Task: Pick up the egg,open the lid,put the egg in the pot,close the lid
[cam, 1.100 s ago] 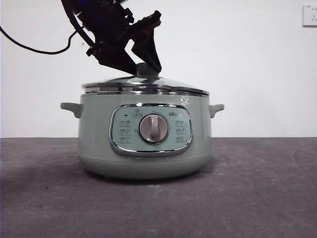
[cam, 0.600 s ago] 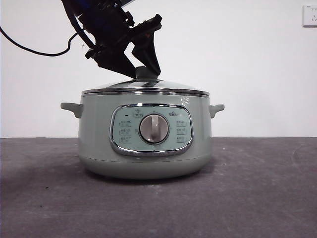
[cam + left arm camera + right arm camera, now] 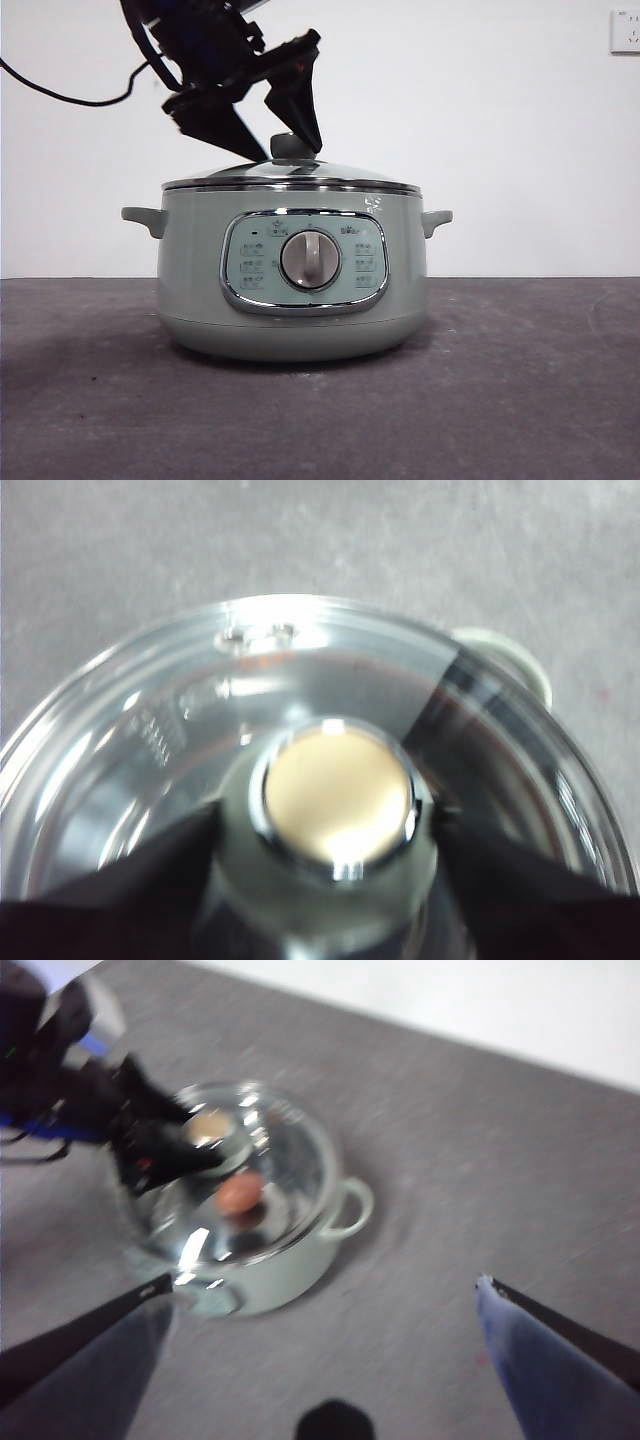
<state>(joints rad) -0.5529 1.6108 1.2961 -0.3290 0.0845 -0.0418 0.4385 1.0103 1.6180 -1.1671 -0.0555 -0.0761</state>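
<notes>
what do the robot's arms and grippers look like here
The left gripper is black and angular, with two pointed wedge-shaped jaws, blue glints higher on its body and a thin black cable looping off toward the wall. The right gripper shows two long, tapering dark jaws with a bluish sheen, blurred in its wrist view.

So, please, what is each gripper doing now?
Left gripper: open, jaws on both sides of the lid knob.
Right gripper: open, empty, away from the pot.

My left gripper sits over the lid, its two black jaws spread to either side of the knob, apparently clear of it. Beyond the lid's steel rim I see one pot handle and grey table.
</notes>
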